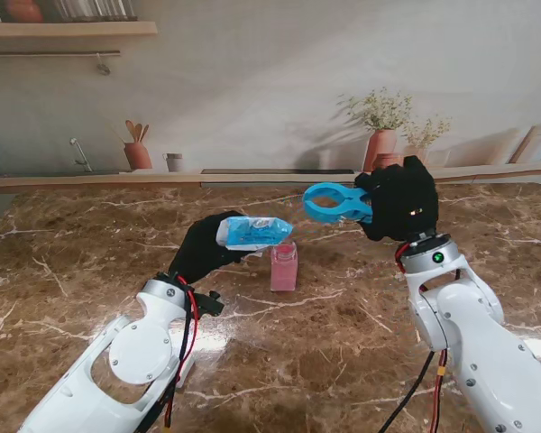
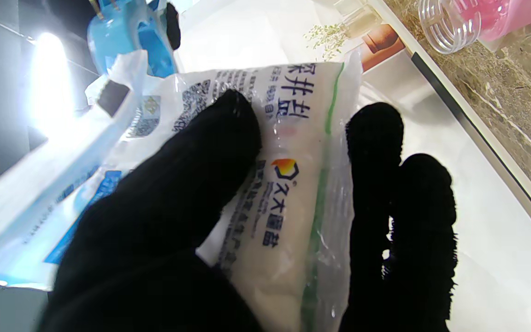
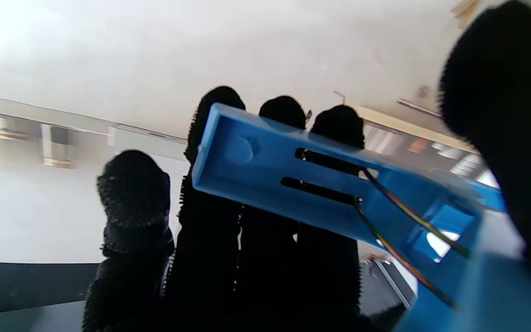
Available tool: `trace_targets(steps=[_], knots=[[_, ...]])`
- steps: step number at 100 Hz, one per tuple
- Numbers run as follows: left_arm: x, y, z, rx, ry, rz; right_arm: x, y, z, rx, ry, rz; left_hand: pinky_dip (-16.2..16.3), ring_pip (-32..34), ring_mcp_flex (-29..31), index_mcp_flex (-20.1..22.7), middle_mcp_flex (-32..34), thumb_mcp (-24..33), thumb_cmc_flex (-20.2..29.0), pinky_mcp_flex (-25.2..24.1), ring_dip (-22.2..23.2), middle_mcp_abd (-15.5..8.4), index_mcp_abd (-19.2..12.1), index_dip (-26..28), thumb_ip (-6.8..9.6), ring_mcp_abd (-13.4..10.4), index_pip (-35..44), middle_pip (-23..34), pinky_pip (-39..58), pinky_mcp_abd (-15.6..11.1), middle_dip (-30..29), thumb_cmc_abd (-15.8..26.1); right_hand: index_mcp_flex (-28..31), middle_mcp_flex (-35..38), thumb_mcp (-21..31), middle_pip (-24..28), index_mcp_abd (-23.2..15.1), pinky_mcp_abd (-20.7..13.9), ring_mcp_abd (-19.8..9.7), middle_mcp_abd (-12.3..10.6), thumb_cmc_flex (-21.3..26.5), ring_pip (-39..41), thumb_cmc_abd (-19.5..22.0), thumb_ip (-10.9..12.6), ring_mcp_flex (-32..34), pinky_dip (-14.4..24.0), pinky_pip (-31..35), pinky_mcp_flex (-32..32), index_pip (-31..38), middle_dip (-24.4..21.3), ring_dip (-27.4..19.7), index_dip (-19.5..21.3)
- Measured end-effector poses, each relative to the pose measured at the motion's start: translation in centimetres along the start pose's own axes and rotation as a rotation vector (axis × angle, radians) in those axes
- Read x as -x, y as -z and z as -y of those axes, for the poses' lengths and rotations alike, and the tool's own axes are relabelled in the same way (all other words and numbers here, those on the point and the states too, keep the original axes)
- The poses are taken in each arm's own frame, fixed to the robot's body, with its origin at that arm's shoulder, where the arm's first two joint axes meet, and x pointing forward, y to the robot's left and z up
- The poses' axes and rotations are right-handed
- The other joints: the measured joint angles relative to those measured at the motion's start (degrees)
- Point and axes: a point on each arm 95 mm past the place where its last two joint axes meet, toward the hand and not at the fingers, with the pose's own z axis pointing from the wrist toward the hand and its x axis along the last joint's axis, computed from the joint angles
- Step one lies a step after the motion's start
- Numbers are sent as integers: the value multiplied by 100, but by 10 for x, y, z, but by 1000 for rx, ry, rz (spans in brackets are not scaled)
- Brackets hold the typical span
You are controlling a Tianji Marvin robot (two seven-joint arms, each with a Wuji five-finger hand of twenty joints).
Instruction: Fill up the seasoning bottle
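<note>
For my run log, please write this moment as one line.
left hand: holds blue-white plastic salt bag | right hand: holds blue plastic clip | pink clear bottle: uncapped, upright

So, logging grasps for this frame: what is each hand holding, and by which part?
The left hand holds the salt bag around its lower body, mouth end free. The right hand holds the blue clip by its handle end.

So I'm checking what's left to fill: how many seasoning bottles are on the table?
1: the pink seasoning bottle stands on the marble table, just right of the left hand holding the salt bag.
</note>
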Motion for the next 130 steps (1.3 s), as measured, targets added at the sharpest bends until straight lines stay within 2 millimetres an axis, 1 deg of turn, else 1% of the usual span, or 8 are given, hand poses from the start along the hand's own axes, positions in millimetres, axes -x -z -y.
trace_targets(steps=[18, 41, 65, 77, 99, 109, 123, 130], knots=[[-1, 0, 0, 1, 6, -9, 29, 20, 21, -101, 80, 143, 41, 0, 0, 9, 2, 0, 0, 0, 0, 0, 0, 0, -3, 0, 0, 0, -2, 1, 0, 0, 0, 0, -50, 0, 0, 1, 0, -1, -1, 0, 219, 0, 0, 1, -30, -190, -3, 0, 0, 51], [-1, 1, -1, 0, 10, -19, 54, 65, 108, -349, 61, 305, 56, 0, 0, 11, 2, 0, 0, 0, 0, 0, 0, 0, -4, 1, 0, 0, -10, 1, 0, 0, 0, -6, -245, 0, 0, -2, 0, -2, -9, 0, 505, 61, 0, 1, -231, -485, -72, 0, 0, 222], [0, 3, -1, 25, -20, -30, 51, 98, 161, -545, 122, 165, 58, 0, 0, 12, 2, 0, 0, -1, 0, 0, 0, 1, -5, 1, 0, 1, -12, 1, 0, 0, -352, -378, -546, 1, 5, -101, -49, -4, -13, 90, 1043, 114, -482, 1, -647, -909, -73, 12, -1, 300], [-1, 3, 0, 22, -26, -35, 53, 109, 179, -597, 98, 202, 58, 0, 0, 12, 2, 0, 0, -2, 0, 0, 0, 2, -5, 1, 0, 2, -13, 1, 1, 0, -884, -909, -755, 148, 10, -149, -103, -5, -12, 90, 1290, -150, -1010, -104, -1050, -1282, 230, 14, -115, 147], [-1, 4, 1, 19, -29, -34, 45, 121, 199, -673, 113, 263, 62, 0, 0, 14, 3, 0, 0, -2, 0, 0, 0, 3, -5, 1, 0, 5, -27, 1, 1, 0, -2093, -2050, -907, 1202, 28, -167, -171, -28, 0, 570, 1848, -158, -1954, -213, -1552, -1885, 1149, -249, -362, -143], [-1, 4, 0, 2, -24, -34, 42, 123, 205, -723, 105, 270, 65, 0, 0, 16, 3, 0, 0, -2, 0, 0, 0, 3, -5, 1, 0, 7, -48, 1, 1, 0, -2977, -2744, -977, 1563, 190, -169, -190, -40, 1, 752, 2380, 354, -2557, -215, -1892, -2219, 1354, -262, -423, -186], [0, 5, -1, 7, -18, -30, 37, 123, 209, -813, 68, 265, 68, 0, 0, 17, 4, 0, 0, -2, 0, 0, 0, 4, -6, 1, 0, 8, -55, 1, 1, 0, -4145, -3744, -1062, 1990, 455, -235, -204, -99, -50, 932, 2768, 457, -3341, -377, -2382, -2661, 1042, -381, -518, -389], [0, 6, -1, 9, -18, -28, 36, 123, 210, -811, 46, 278, 70, 0, 0, 18, 4, 0, 0, -2, 0, 0, 0, 4, -6, 1, 0, 8, -57, 1, 1, 0, -4325, -3995, -1204, 2054, 564, -246, -197, -180, -145, 985, 2811, 457, -3535, -412, -2593, -2853, 851, -474, -565, -463]])
